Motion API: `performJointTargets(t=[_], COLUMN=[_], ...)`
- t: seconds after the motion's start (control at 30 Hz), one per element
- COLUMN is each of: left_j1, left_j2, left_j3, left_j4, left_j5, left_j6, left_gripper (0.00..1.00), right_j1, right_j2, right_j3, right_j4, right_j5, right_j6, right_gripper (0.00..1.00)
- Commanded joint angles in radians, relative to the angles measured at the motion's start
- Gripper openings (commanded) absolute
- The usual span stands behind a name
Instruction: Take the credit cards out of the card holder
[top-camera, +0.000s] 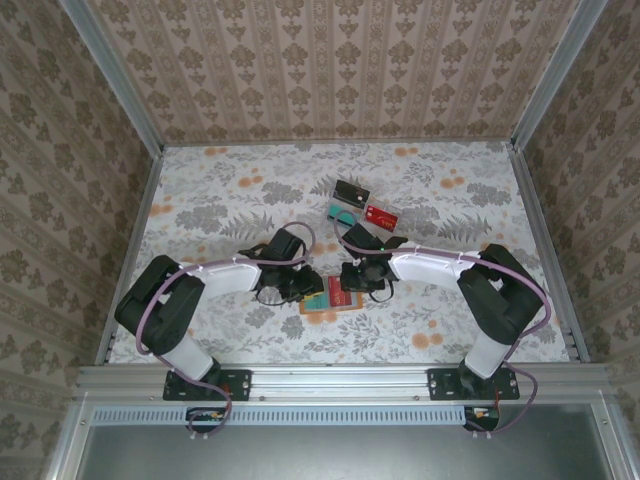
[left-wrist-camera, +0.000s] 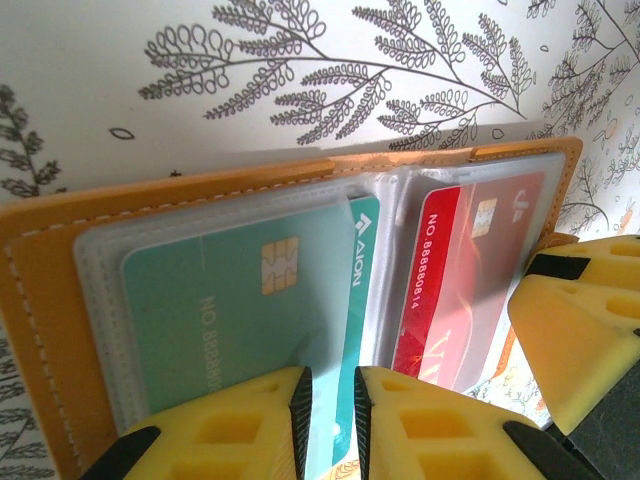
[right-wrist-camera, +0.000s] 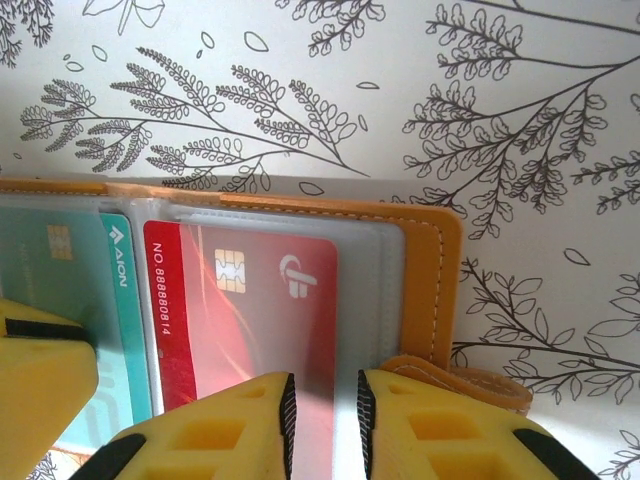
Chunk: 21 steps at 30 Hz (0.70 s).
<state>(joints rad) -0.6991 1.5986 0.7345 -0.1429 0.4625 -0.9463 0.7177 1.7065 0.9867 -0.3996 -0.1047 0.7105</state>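
The orange card holder (top-camera: 327, 298) lies open on the table between my two grippers. In its left pocket sits a teal-green credit card (left-wrist-camera: 230, 300), its right edge sticking out past the clear plastic. My left gripper (left-wrist-camera: 328, 420) is open narrowly around that edge. A red credit card (right-wrist-camera: 250, 300) sits in the right pocket of the holder (right-wrist-camera: 430, 260). My right gripper (right-wrist-camera: 323, 425) is closing on that pocket's near edge, with the red card inside it. From above, the left gripper (top-camera: 300, 285) and right gripper (top-camera: 352, 283) meet over the holder.
Three loose cards lie further back on the floral table: a black one (top-camera: 351, 191), a teal one (top-camera: 341, 212) and a red one (top-camera: 380, 213). The right gripper's yellow finger (left-wrist-camera: 580, 330) stands close beside the left gripper. Walls enclose the table.
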Motion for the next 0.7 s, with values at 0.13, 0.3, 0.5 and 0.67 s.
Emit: performJointTargets(t=[0.13, 0.3, 0.5, 0.67], left_j1=[-0.001, -0.002, -0.002, -0.002], left_j2=[0.031, 0.007, 0.003, 0.020], left_j3=[0.030, 0.036, 0.035, 0.005], left_j4=[-0.067, 0.019, 0.065, 0.130], left_j5=[-0.016, 0.026, 0.043, 0.065], left_j6=[0.037, 0.010, -0.015, -0.036], left_gripper=[0.23, 0.23, 0.23, 0.23], right_j1=[-0.006, -0.006, -0.006, -0.007], right_j2=[0.041, 0.063, 0.079, 0.085], right_j3=[0.000, 0.001, 0.001, 0.002], right_j4=[-0.043, -0.047, -0.054, -0.053], right_j5=[-0.012, -0.013, -0.009, -0.010], right_j6=[-0.008, -0.009, -0.011, -0.011], right_gripper=[0.23, 0.19, 0.19, 0.19])
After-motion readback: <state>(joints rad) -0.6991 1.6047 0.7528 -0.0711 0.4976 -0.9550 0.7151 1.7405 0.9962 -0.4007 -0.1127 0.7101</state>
